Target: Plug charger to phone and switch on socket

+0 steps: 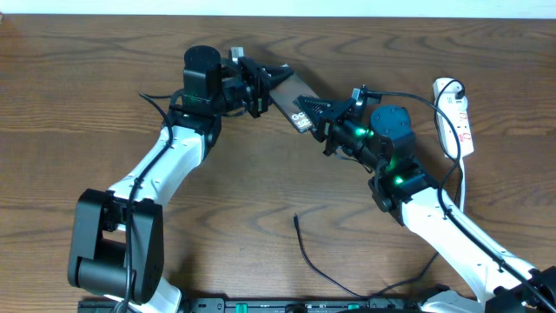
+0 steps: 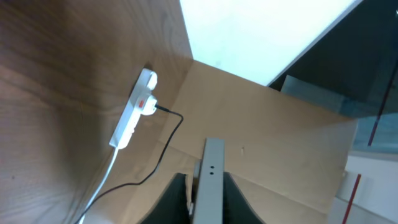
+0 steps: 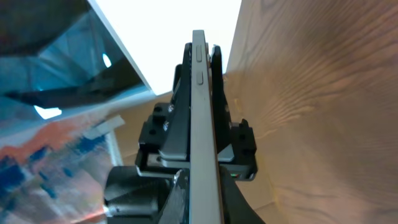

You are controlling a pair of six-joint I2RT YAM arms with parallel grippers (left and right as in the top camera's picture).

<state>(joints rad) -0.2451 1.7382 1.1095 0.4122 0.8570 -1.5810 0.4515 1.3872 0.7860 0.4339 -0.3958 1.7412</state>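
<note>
Phone [image 1: 291, 94] is clamped at both ends: lettered end in the closed right gripper [image 1: 314, 117], plain end in the closed left gripper [image 1: 262, 90]. Its long axis runs gripper to gripper. In front of the right gripper, the charger [image 1: 297, 223] lies loose on the worktop [image 1: 87, 87], tip pointing toward the phone. The socket [image 1: 456, 113] is seen farther out, well apart.

Both arms, the left arm [image 1: 169, 165] and the right arm [image 1: 447, 222], are clad in white shells between black cylindrical joints. Thin black cables are run along them. Green lights are shown on the right arm's black wrist, which is topped by a blue-grey cap [image 1: 391, 119].
</note>
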